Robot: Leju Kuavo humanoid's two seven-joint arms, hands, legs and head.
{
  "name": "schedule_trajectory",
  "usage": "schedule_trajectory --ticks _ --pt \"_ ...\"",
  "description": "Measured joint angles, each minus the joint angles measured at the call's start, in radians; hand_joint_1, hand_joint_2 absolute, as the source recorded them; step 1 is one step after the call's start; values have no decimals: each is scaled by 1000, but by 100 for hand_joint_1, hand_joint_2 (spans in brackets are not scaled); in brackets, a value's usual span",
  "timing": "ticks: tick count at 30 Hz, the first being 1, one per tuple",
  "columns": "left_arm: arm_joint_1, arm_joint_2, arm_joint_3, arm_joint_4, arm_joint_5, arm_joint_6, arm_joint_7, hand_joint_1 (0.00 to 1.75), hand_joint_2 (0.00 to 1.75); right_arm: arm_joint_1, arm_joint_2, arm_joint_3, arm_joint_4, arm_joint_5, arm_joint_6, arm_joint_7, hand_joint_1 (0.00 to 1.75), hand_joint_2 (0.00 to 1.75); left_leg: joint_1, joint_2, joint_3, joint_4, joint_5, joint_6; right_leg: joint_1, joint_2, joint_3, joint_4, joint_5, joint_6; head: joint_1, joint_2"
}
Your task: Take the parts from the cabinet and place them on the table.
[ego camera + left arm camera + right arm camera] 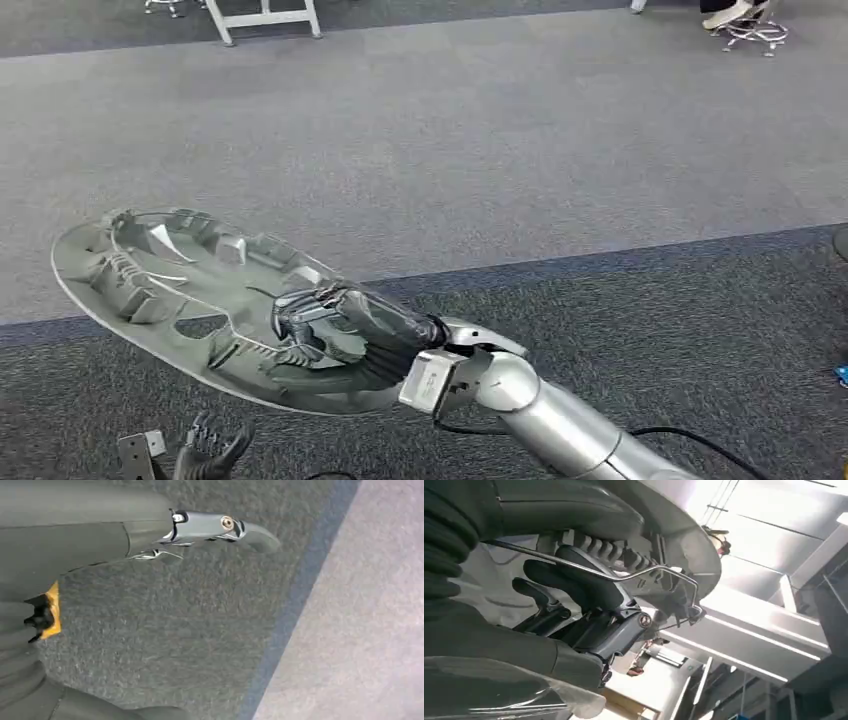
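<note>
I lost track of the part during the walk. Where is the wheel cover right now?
In the head view the wheel cover is lower left, gripped at its near edge by the right hand and carried over the grey carpet, above the hanging left hand.

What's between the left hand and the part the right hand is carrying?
Nothing but bare dark carpet, seen in the head view: the left hand hangs low, apart from the silver wheel cover that the right hand grips.
</note>
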State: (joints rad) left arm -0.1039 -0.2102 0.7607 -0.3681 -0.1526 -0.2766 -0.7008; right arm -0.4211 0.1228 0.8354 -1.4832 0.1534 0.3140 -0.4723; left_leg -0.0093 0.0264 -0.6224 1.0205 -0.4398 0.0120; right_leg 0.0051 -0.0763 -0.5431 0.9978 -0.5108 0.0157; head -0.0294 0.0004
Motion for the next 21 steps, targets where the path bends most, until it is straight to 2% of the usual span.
schedule_trajectory --ticks 1,2,3,5,6,7,8,9,10,11,12,14,18,20,21 --pt "1 1 0 0 0 2 0 0 175 -2 0 0 -2 0 0 0 175 175 8 -9 8 -13 6 9 0 1 2 2 -8 8 -1 0" --pt "2 1 -1 0 1 2 0 0 175 -4 0 0 -2 1 -1 1 175 175 10 -13 11 -17 8 12 -3 33 -10 19 -21 12 1 0" --pt "-1 2 -2 -1 3 4 0 0 175 -9 0 2 -5 1 -1 0 175 175 12 -19 11 -17 8 19 -6 60 -37 76 -53 12 4 0" --pt "-2 -1 -4 -1 3 5 0 0 175 -11 -1 6 -6 2 0 -2 175 175 12 -33 11 -17 6 23 -7 74 -125 247 -121 16 8 0" --pt "-2 -1 -5 -1 3 7 0 0 175 -11 -2 8 -7 2 0 -2 175 175 12 -42 11 -16 5 24 -7 75 -167 316 -141 19 8 0" --pt "-1 0 -5 -1 4 8 0 0 175 -11 -3 12 -8 2 0 -2 175 175 12 -49 11 -16 5 24 -8 75 -187 336 -132 19 8 0" --pt "0 0 -5 -1 5 10 0 0 175 -11 -5 15 -9 3 0 -1 175 175 13 -60 12 -16 4 23 -9 75 -182 310 -100 20 7 0" --pt "0 0 -5 -1 5 11 0 0 175 -11 -5 17 -11 3 1 -1 175 175 15 -72 14 -13 3 21 -12 76 -152 232 -46 20 8 0" --pt "-1 0 -6 -1 8 12 0 0 175 -11 -5 19 -15 2 1 -1 175 175 17 -83 15 -9 0 16 -15 84 -108 133 8 21 8 0" --pt "-1 -1 -6 -1 9 13 0 0 175 -13 -5 21 -20 2 1 -2 175 175 19 -91 13 -2 -5 10 -22 111 -73 51 40 24 10 0" --pt "-2 0 -7 -1 10 16 0 0 175 -14 -5 23 -24 0 2 -4 175 175 13 -99 5 8 -9 2 -23 141 -53 30 20 24 10 0" --pt "-2 0 -8 -1 11 19 0 0 175 -13 -5 25 -33 -3 2 -8 175 175 17 -110 -1 9 -4 -5 -22 132 -52 29 20 17 8 0" --pt "-1 0 -8 -1 11 19 0 0 175 -13 -5 25 -34 -4 2 -8 175 175 18 -110 -1 9 -4 -5 -21 132 -52 29 20 16 9 0" --pt "2 0 -9 -1 12 21 0 0 175 -14 -6 26 -37 -5 2 -9 175 175 20 -116 -1 6 -3 -7 -18 128 -51 31 19 13 8 0" --pt "5 2 -10 -1 13 25 0 0 175 -14 -5 27 -62 -23 3 -16 175 175 16 -55 -44 107 -67 -24 -21 91 -41 24 20 -16 1 0"
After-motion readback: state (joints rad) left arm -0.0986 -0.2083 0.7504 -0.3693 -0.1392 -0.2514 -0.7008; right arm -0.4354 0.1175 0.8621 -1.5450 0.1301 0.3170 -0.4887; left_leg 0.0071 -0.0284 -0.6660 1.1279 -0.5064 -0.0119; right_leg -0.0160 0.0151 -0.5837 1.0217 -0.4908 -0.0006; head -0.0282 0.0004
